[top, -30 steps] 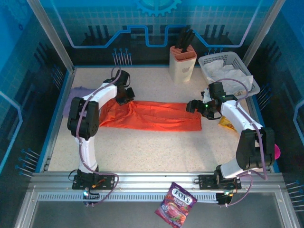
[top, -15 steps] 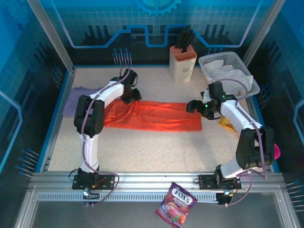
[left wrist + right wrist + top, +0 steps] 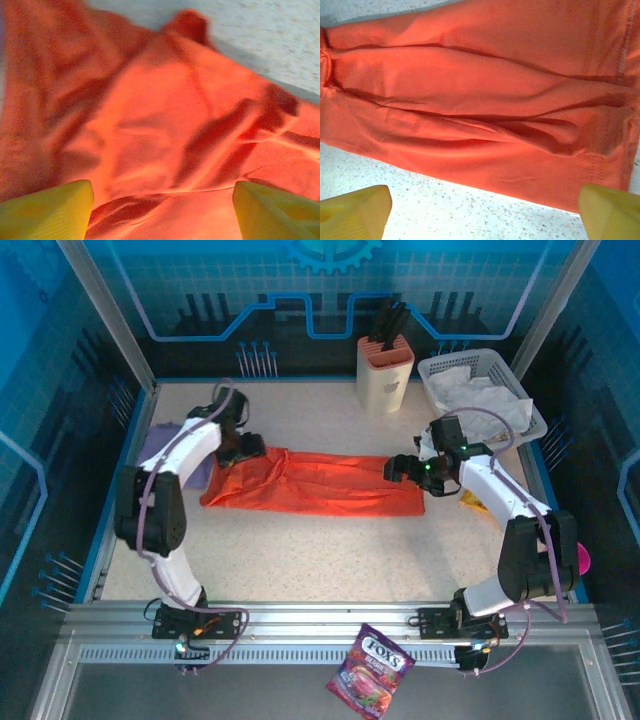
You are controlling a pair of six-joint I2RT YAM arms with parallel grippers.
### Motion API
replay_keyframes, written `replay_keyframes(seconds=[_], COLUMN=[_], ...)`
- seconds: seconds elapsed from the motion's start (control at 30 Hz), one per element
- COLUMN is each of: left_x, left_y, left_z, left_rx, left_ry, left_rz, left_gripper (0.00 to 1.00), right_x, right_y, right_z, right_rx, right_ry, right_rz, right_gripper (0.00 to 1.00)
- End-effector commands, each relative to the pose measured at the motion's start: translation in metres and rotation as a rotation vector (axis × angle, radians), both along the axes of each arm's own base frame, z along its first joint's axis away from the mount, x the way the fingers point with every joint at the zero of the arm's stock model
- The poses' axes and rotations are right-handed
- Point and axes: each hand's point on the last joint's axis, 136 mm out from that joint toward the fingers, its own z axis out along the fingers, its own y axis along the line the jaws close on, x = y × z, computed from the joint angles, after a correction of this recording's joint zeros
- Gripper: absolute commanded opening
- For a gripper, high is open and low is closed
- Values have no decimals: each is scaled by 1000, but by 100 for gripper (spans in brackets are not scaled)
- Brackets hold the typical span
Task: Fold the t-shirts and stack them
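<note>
The left claw [image 3: 245, 448] stands wide over the left end of the orange-red t-shirt [image 3: 320, 480]. In its wrist view the two yellow fingers [image 3: 45, 212] sit far apart at the bottom corners, with the left claw [image 3: 160, 215] gripping nothing. Wrinkled orange cloth [image 3: 165, 125] runs under it and ahead of it to the pale table.

The right claw [image 3: 398, 469] is open wider, at the shirt's other end. Its wrist view shows the claw [image 3: 482, 215] above bare speckled table, with the shirt's stitched hem and long folds [image 3: 470, 90] just ahead of the fingertips (not between them). The shirt lies stretched in a long band from one claw to the other, flat on the table [image 3: 320, 550].

The lavender t-shirt [image 3: 152, 445] lies bunched on the outer side of the left claw, partly under that arm. Beyond the right claw stand a knife block [image 3: 385, 370] and a white basket [image 3: 428, 370], with a yellow snack packet [image 3: 475, 502] beside that arm.
</note>
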Motion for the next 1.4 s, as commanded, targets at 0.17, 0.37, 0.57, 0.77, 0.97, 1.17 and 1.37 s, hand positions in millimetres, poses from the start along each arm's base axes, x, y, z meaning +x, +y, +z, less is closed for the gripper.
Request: replay_keyframes(seconds=[0.17, 0.37, 0.57, 0.77, 0.97, 1.17, 1.37], left_x=[-74, -94, -102, -106, -112, -113, -109], left_y=[42, 72, 88, 89, 82, 79, 78], left_z=[-20, -16, -22, -26, -34, -34, -27], left_rx=[-54, -68, -75, -70, -109, -121, -131], left_ry=[105, 98, 126, 136, 141, 131, 108], left_rz=[123, 251, 319, 329, 336, 331, 326], left_gripper=[69, 62, 57, 56, 55, 54, 53], right_x=[-43, -61, -48, -37, -32, -25, -25], right_y=[-34, -45, -47, -43, -45, -43, -43], right_z=[-33, -68, -80, -96, -98, -93, -83], right_rx=[-83, -87, -66, -24, -19, 5, 8], right_ry=[116, 189, 161, 175, 144, 127, 133], right_rz=[-105, -159, -194, -211, -232, -229, -219], right_gripper=[98, 89, 82, 72, 50, 36, 41])
